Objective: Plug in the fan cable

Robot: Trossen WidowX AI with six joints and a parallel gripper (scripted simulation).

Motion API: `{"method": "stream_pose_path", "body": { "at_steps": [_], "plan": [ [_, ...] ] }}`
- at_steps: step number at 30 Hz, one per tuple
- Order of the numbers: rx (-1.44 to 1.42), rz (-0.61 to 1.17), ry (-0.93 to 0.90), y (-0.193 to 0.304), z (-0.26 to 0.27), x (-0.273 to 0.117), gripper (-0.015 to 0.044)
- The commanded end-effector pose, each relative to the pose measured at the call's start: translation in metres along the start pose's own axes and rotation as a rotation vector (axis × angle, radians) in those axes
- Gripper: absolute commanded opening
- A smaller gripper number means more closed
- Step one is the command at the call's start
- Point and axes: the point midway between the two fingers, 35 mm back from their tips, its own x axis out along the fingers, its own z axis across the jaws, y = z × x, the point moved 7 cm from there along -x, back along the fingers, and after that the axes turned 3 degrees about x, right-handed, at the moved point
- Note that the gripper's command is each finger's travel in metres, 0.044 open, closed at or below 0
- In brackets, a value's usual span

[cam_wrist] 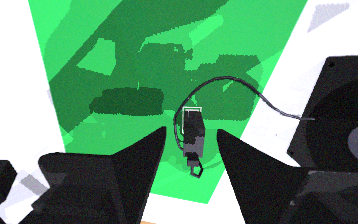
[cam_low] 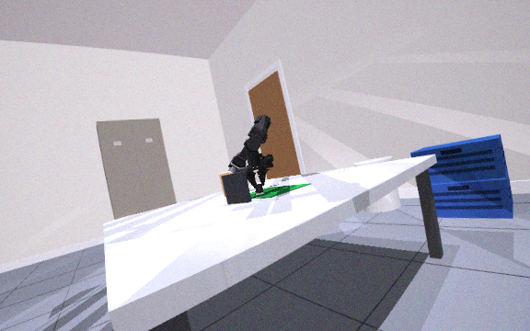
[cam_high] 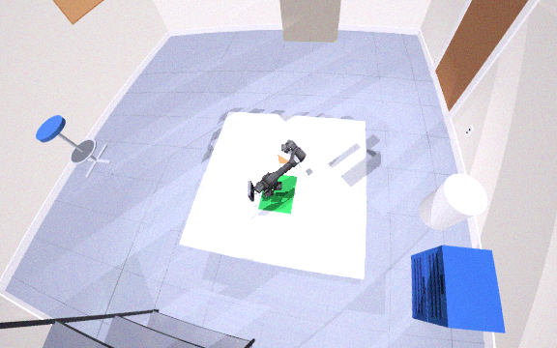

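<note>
On the table [cam_high: 327, 232] [cam_low: 247, 230] lie the board [cam_high: 285, 203] [cam_low: 288, 188] [cam_wrist: 140, 65] and, beside it, the fan [cam_high: 250, 190] [cam_low: 238, 188] [cam_wrist: 325, 100]; the gripper [cam_high: 270, 192] [cam_low: 259, 189] [cam_wrist: 191, 131] is released, its parted fingers flanking the plug [cam_wrist: 193, 132] over the board, wired to the fan.

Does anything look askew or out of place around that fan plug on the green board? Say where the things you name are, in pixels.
Nothing stands out: the black plug [cam_wrist: 193, 131] sits at the white-outlined header on the green board [cam_high: 283, 205] [cam_low: 288, 188] [cam_wrist: 180, 192], and its dark cable [cam_wrist: 226, 78] arcs unbroken.
</note>
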Motion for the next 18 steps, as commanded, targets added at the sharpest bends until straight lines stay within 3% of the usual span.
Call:
{"method": "stream_pose_path", "body": {
  "at_steps": [1, 8, 18],
  "plan": [
    [-0.007, -0.015, 0.011, -0.001, -0.001, -0.041, 0.0260],
    [-0.008, -0.015, 0.011, -0.007, 0.000, -0.042, 0.0260],
    [-0.011, -0.019, 0.011, -0.098, 0.023, -0.046, 0.0260]
  ]
}}
